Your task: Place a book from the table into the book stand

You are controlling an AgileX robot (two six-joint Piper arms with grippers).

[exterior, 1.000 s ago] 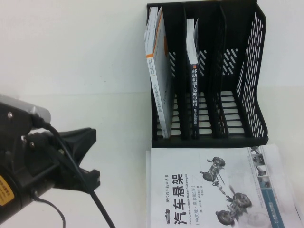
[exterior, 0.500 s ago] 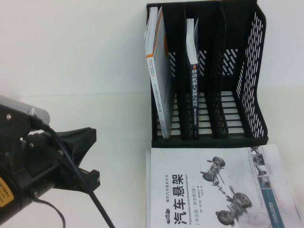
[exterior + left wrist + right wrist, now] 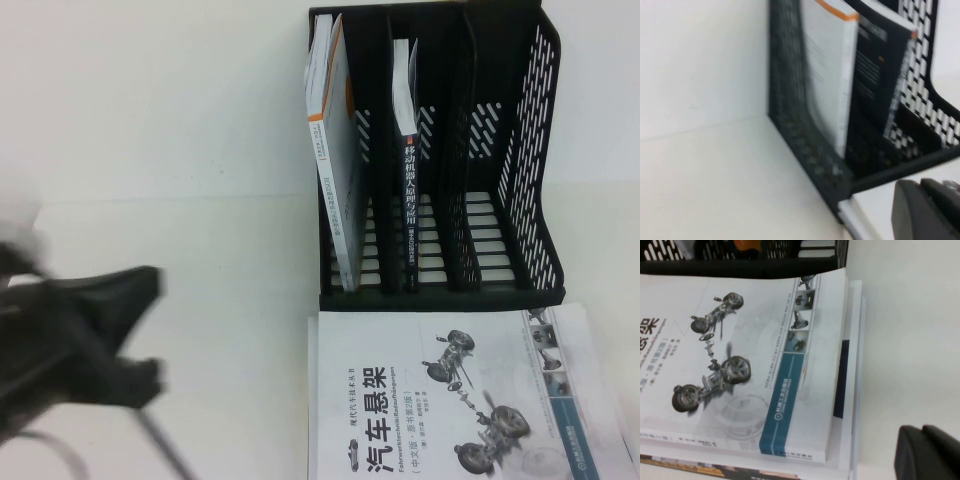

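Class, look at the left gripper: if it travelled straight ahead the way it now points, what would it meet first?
Probably the book stand: the left gripper, high over the table's left, points at its near corner. Depth is unclear. The right gripper sits beside the white book.

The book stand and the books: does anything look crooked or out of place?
Mostly tidy. In the book stand the white book with orange stripe leans slightly; the dark book stands straight. Left gripper hovers over the table; right gripper beside the stacked books.

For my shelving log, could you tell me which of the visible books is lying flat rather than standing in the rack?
The white car-suspension book, flat on the table before the book stand; the orange-striped book and dark book stand upright in slots.
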